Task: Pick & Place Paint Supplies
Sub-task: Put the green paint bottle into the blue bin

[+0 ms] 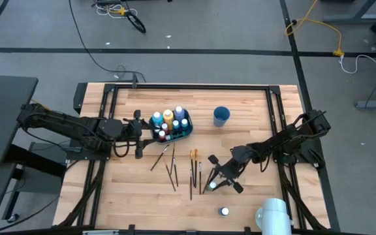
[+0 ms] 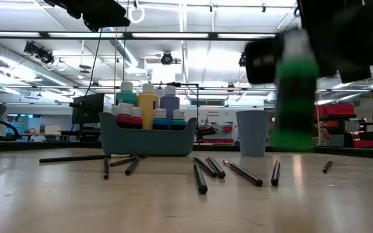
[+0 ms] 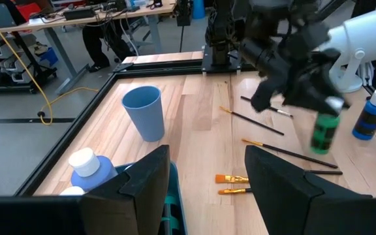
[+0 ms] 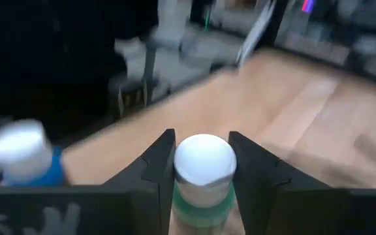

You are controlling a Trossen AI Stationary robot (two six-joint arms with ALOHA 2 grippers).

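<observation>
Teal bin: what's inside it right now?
The teal bin holds white-capped paint bottles standing upright: blue, yellow, teal and red ones show. Those behind or beneath them are hidden, so no full count.

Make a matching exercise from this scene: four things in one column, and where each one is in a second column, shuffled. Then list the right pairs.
Things
1. green bottle
2. blue bottle
3. blue cup
4. brushes

Places
A. lying flat on the table
B. standing alone near the white lamp
C. held in the right gripper, off the table
D. standing empty beside the teal bin

Pairs: 1-C, 2-B, 3-D, 4-A
</observation>
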